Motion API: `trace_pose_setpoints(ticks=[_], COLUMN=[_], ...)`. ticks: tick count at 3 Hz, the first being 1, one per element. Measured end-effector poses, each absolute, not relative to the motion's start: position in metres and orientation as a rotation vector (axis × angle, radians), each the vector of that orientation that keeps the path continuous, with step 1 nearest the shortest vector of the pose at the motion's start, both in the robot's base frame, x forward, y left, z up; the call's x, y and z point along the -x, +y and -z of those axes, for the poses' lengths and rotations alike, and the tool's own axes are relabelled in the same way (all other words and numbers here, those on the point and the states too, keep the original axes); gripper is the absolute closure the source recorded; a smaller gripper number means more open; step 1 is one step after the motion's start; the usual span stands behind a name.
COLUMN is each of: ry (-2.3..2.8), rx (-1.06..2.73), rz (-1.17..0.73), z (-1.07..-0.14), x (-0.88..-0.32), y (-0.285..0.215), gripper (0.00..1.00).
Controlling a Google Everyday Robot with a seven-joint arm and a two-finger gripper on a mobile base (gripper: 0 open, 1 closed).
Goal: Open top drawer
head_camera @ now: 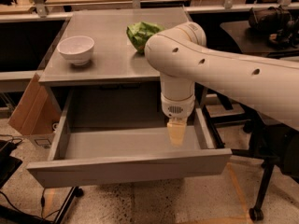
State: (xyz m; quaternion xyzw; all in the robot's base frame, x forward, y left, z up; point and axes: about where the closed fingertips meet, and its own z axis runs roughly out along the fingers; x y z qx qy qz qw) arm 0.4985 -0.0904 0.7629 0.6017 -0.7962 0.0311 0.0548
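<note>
The top drawer [126, 168] is a wide grey drawer pulled far out from under the grey table top [117, 55]. Its shallow grey tray interior [117, 141] holds nothing. My gripper [176, 135] hangs from the white arm [224, 64] and points down over the right part of the drawer's inside, behind the front panel and apart from it. Its yellowish fingers show as one narrow piece.
A white bowl [75, 49] stands on the table top at the left. A crumpled green bag [142, 33] lies at the back middle. A brown cardboard box [30, 111] leans at the left of the drawer. A black chair base [259, 204] stands at the right.
</note>
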Motion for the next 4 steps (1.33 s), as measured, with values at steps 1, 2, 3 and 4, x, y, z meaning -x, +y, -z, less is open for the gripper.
trace_pose_setpoints(ticks=[1, 2, 3, 4], ry=[-2.436, -2.468, -2.533, -2.533], rx=[-1.936, -2.03, -2.08, -2.08], rz=[-0.15, -0.189, -0.212, -0.212], z=[-0.713, -0.681, -0.684, -0.684], x=[-0.495, -0.501, -0.518, -0.518], y=[-0.14, -0.163, -0.155, -0.155], gripper=[0.82, 1.0, 1.0, 1.0])
